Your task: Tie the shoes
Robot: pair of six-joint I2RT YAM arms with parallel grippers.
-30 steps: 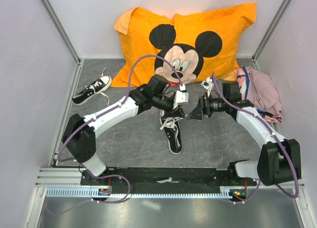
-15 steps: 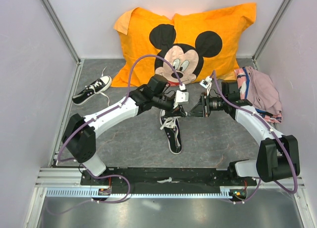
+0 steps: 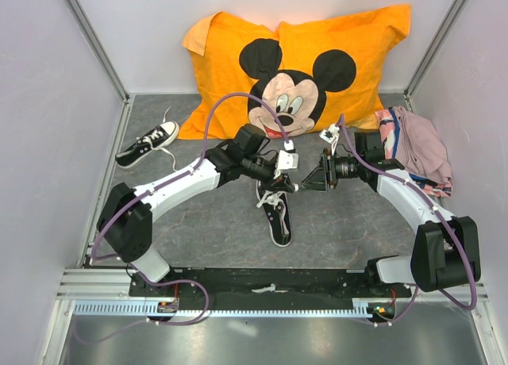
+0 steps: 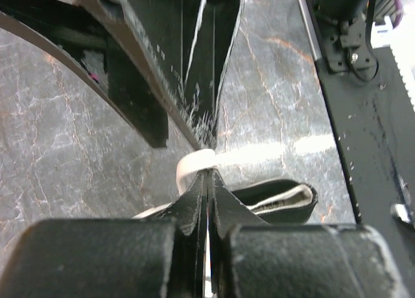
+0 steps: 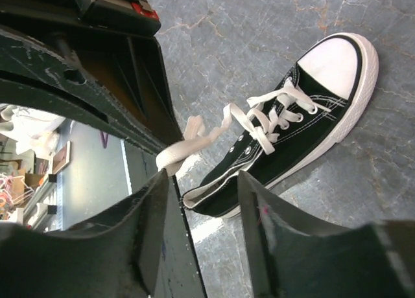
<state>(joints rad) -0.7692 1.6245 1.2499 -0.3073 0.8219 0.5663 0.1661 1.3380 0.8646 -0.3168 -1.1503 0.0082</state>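
1. Centre shoe [image 3: 279,216]: lies sole down on the grey table [image 3: 198,222] between the 2 arms. Its white toe cap points toward the back wall and its heel toward the arm bases. The lacing is loose across the tongue, and no bow is visible.

2. Left jaws: pressed together, pinching a white lace [image 4: 194,167] at the tips. The pinch sits above and beside the toe end of the centre shoe. From there the lace runs down to the eyelets.

3. Right jaws: spread, with nothing clamped between them. They face the left jaws from just beside them, near the toe end of the same shoe. The folded end of the lace lies at the tip of 1 of the right fingers [image 5: 150,220]; whether it touches cannot be told.

4. Second shoe [image 3: 148,144]: stands at the far left of the table near the side wall, well apart from both arms. 1 lace trails off behind it.

5. Other items: an orange pillow [image 3: 317,40] printed with a cartoon mouse leans on the back wall. A heap of pink cloth [image 3: 417,147] lies at the right wall.
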